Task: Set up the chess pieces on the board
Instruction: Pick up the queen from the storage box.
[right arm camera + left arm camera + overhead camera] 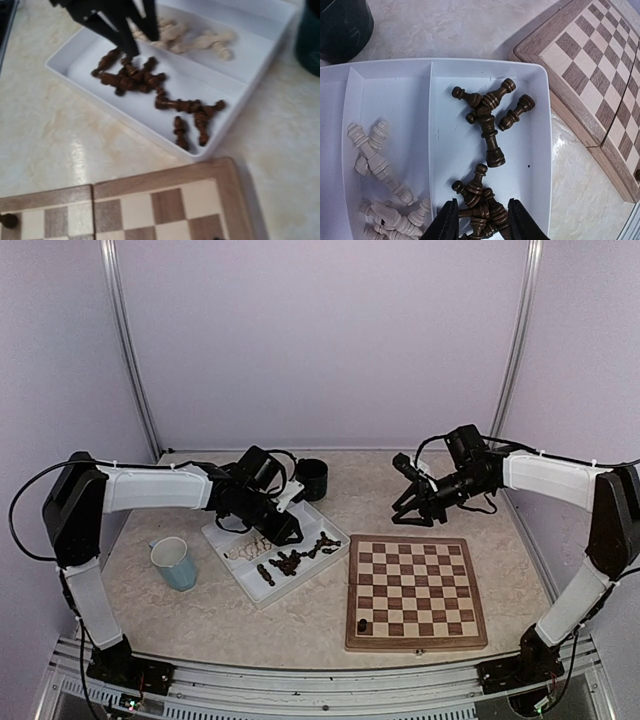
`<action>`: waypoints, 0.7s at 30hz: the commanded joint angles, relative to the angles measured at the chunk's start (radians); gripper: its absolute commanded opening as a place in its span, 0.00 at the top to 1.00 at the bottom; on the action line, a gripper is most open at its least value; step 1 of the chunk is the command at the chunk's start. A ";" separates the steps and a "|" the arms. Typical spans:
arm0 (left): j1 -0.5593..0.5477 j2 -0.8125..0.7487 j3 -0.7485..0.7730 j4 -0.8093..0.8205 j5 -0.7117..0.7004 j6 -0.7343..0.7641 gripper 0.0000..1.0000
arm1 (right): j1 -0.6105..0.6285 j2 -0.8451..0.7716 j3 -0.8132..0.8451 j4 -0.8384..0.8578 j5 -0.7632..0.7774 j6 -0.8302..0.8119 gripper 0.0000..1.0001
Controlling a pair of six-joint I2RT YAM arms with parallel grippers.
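Though near the tray (544,150), board (600,75) lies apart.

You had the tray (535,165) left of the board (415,590); chess pieces (487,125) lay in two of its compartments, one piece (362,624) on the board.

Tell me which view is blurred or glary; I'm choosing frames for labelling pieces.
Left wrist view: sharp, dark brown turned wooden chessmen crisp in the white plastic tray, soft shadows. Right wrist view: blurred throughout, glare patch on the beige marbled tabletop. Top external view: evenly lit, pieces tiny.
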 commanded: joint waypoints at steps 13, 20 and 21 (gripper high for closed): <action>-0.104 0.185 0.161 -0.037 -0.149 -0.106 0.62 | 0.020 0.000 -0.021 0.010 0.067 0.037 0.56; -0.122 0.261 0.197 -0.069 -0.168 -0.113 0.63 | 0.020 0.012 -0.021 0.018 0.061 0.046 0.55; -0.123 0.268 0.201 -0.070 -0.169 -0.114 0.63 | 0.020 0.013 -0.021 0.018 0.061 0.046 0.55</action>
